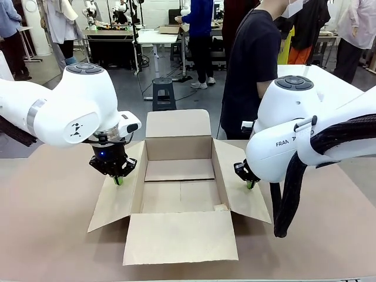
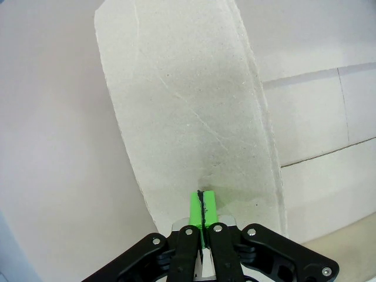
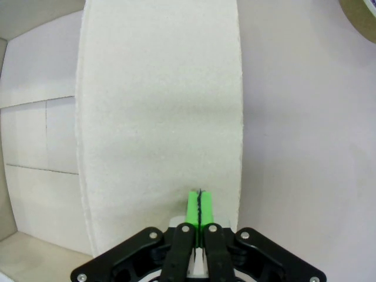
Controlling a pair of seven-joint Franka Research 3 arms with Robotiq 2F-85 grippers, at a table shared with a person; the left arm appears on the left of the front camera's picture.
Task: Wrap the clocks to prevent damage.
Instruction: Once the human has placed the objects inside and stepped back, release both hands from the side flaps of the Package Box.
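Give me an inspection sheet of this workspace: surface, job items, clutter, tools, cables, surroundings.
Surface: brown table, flat, unmarked.
Job's things: open cardboard box mid-table, flaps spread, inside bare; clocks: nothing seen.
Clutter: curved tan rim at a corner of the right wrist view, unidentifiable.
Tools: left tool shut, tip on the left flap; right tool shut, tip on the right flap.
Cables: black corrugated hose along the right arm.
Surroundings: person in black at the far side; stool and white bench beyond.

The left gripper [image 2: 201, 197], green pads [image 2: 195, 207] pressed together, rests its tips on a pale cardboard flap [image 2: 188, 106] beside the box's inner panels [image 2: 320, 123].
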